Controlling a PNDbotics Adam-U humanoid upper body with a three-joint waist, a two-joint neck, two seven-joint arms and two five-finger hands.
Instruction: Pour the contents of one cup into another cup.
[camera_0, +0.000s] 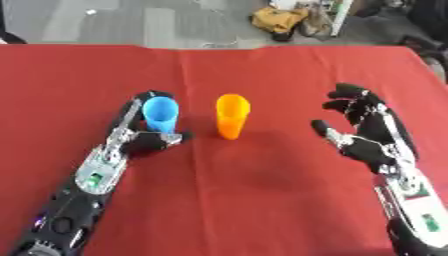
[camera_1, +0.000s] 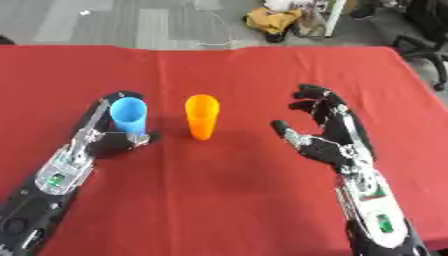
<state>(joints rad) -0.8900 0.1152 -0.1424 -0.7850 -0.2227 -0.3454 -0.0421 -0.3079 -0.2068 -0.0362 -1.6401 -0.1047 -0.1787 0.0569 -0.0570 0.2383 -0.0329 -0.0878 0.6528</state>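
Observation:
A blue cup (camera_0: 161, 114) stands upright on the red tablecloth, left of centre. My left hand (camera_0: 140, 137) is wrapped round it, fingers behind the cup and thumb across its base in front. An orange cup (camera_0: 232, 116) stands upright just to the right of the blue one, with a small gap between them. My right hand (camera_0: 363, 131) hovers open to the right of the orange cup, fingers spread and thumb pointing toward it, well apart from it. What the cups contain cannot be seen.
The red cloth (camera_0: 254, 195) covers the whole table. Beyond its far edge lies grey floor with a yellow-brown bag (camera_0: 278, 20) and a dark chair base (camera_1: 420, 45) at the upper right.

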